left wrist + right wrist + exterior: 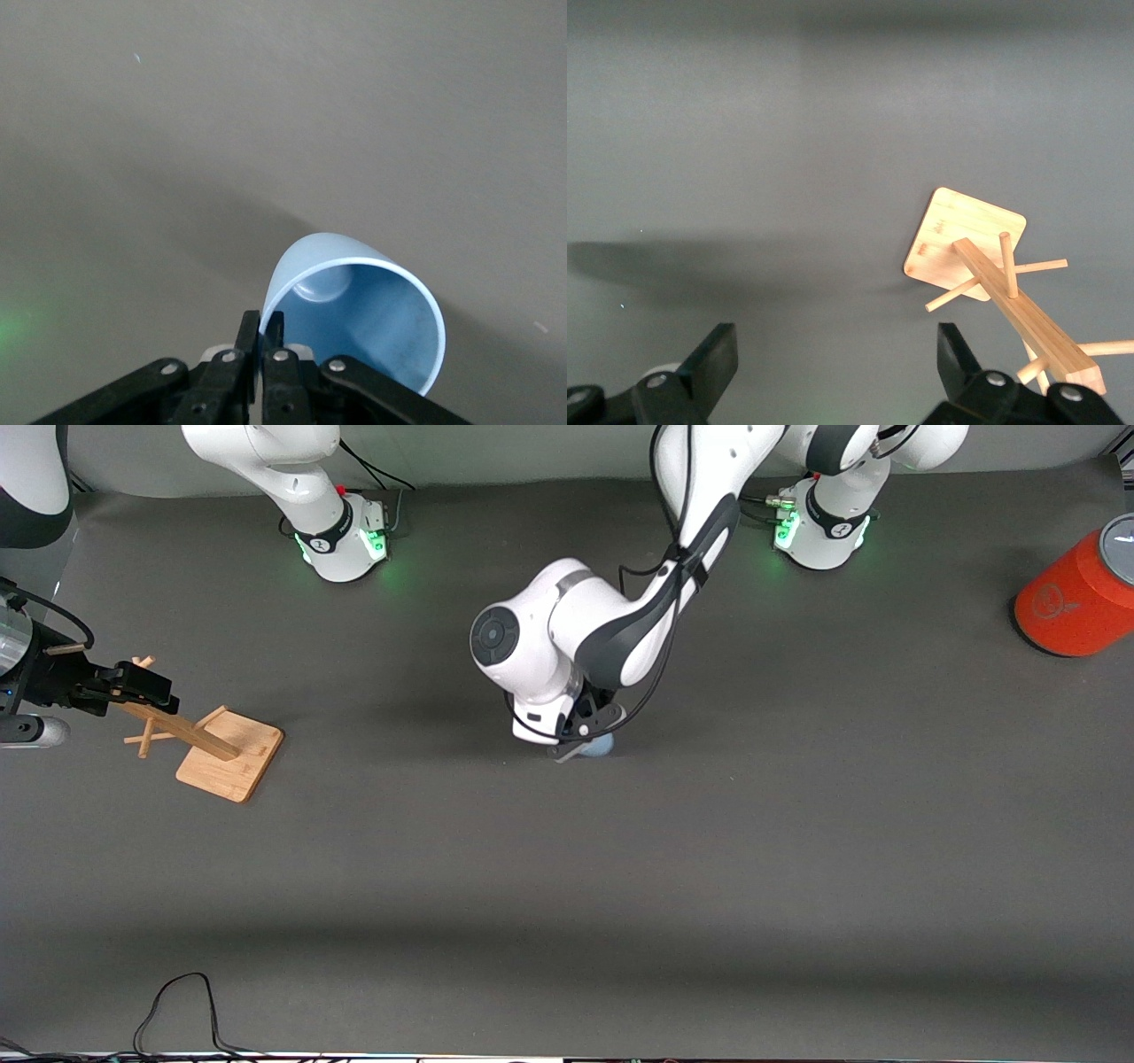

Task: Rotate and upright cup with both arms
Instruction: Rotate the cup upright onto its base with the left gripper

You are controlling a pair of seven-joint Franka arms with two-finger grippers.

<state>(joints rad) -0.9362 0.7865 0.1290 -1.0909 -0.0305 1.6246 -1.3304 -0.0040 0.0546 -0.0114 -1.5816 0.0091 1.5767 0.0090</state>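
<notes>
The pale-blue cup (pixel 600 746) is held tilted in the air over the middle of the table, mostly hidden under my left hand. In the left wrist view the cup (pixel 363 310) shows its open mouth and inner bottom. My left gripper (pixel 580 740) is well above the table; its jaws (pixel 263 335) are shut on the cup's rim wall, one finger inside and one outside. My right gripper (pixel 151 688) hangs open and empty over the right arm's end of the table, beside a wooden rack; its fingers (pixel 713 359) stand wide apart.
A wooden peg rack on a square bamboo base (pixel 229 755) stands at the right arm's end, also in the right wrist view (pixel 970 243). A large orange cylinder with grey top (pixel 1076 593) lies at the left arm's end. A black cable (pixel 177 1010) lies at the near edge.
</notes>
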